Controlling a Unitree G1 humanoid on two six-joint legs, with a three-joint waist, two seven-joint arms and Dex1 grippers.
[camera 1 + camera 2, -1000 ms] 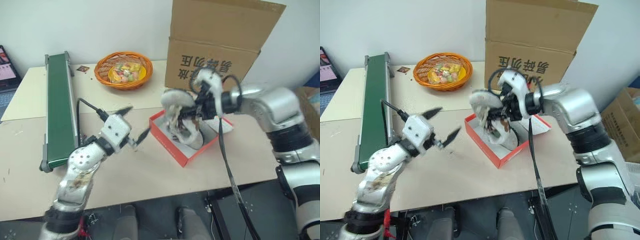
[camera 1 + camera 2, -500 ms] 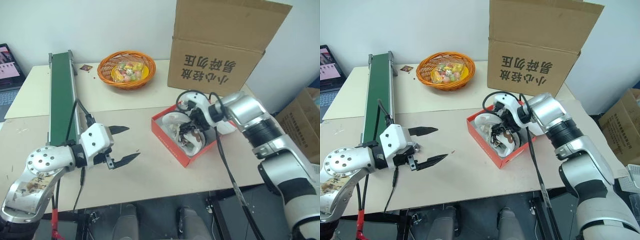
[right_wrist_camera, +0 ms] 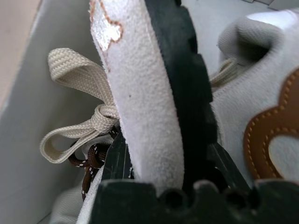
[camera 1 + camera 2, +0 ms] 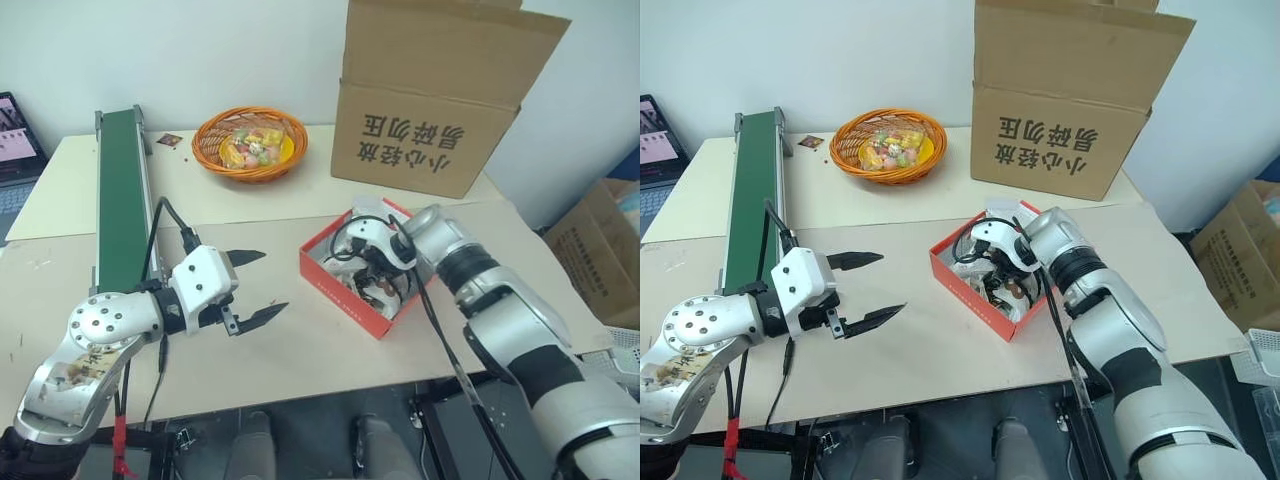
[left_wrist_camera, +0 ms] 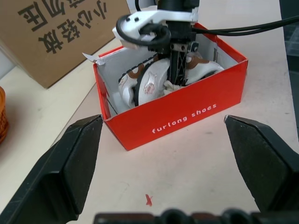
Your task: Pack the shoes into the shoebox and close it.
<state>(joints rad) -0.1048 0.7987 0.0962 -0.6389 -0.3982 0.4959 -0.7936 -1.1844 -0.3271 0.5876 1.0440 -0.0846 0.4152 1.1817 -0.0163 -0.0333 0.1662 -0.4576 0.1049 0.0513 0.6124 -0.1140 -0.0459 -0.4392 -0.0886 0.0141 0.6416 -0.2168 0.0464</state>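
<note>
Conveyor: a long green belt (image 4: 121, 195) runs along the table's (image 4: 300, 345) left side, away from the robot.
Left gripper: the left gripper (image 4: 252, 286) hangs above the table just right of the belt, its two black fingers spread wide with nothing between them, aimed toward the red box.
Basket: an orange wicker basket (image 4: 249, 141) of coloured items sits at the back of the table, between the belt and the carton.
Shoebox: the shoebox (image 5: 184, 114) stands open on the table, right of centre, well apart from the left gripper; white lettering marks its near red wall.
Shoes: both shoes (image 5: 154, 84) lie inside the shoebox, one set on edge with its sole toward the other shoe beside it.
Right gripper: the right gripper (image 5: 180, 70) reaches down into the shoebox from above, its fingers on either side of the upright shoe's sole and edge; the wrist view shows that shoe standing between the fingers, laces hanging beside it. Whether they press it or have let go cannot be told.
Carton: a big brown carton (image 4: 440, 95) with printed characters stands behind the shoebox.
</note>
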